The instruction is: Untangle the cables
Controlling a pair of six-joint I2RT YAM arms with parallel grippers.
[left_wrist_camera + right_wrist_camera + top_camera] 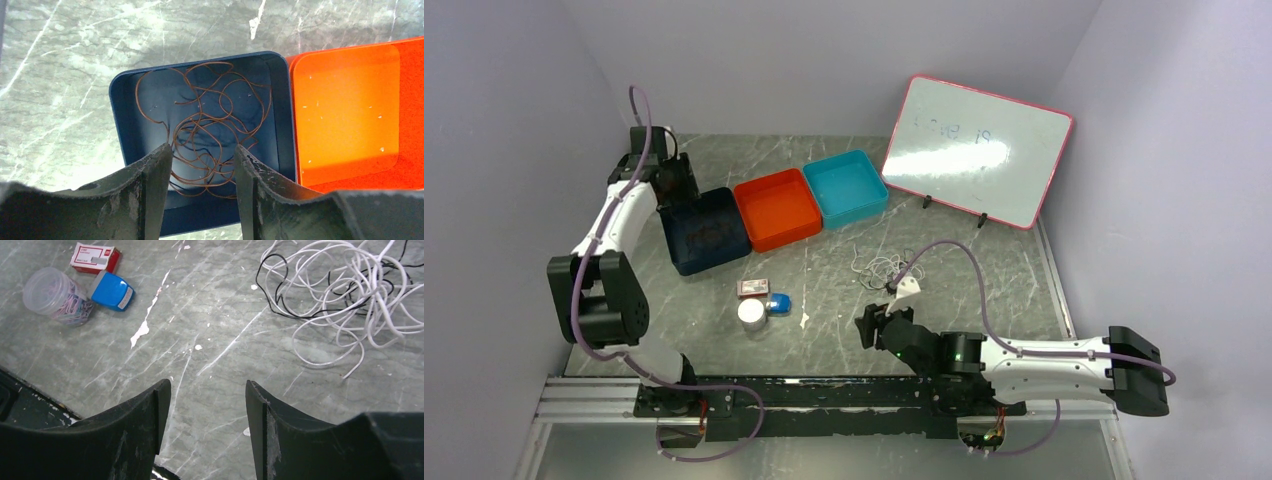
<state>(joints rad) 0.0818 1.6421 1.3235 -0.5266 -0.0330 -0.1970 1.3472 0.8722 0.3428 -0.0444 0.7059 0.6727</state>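
Right gripper (207, 390), marbled table (200, 310), lilac walls (824, 60)

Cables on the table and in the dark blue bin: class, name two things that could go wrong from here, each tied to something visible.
The white and black cables interlace in one heap; if the open right gripper pinches several strands together, the tangle may tighten. The brown cable loops in the dark blue bin right below the open left gripper; a loop might catch a finger and drag out.

White arms (619, 215) have black joints (604, 300), lilac hoses (944, 244), scuffed black tool fingers (150, 195).
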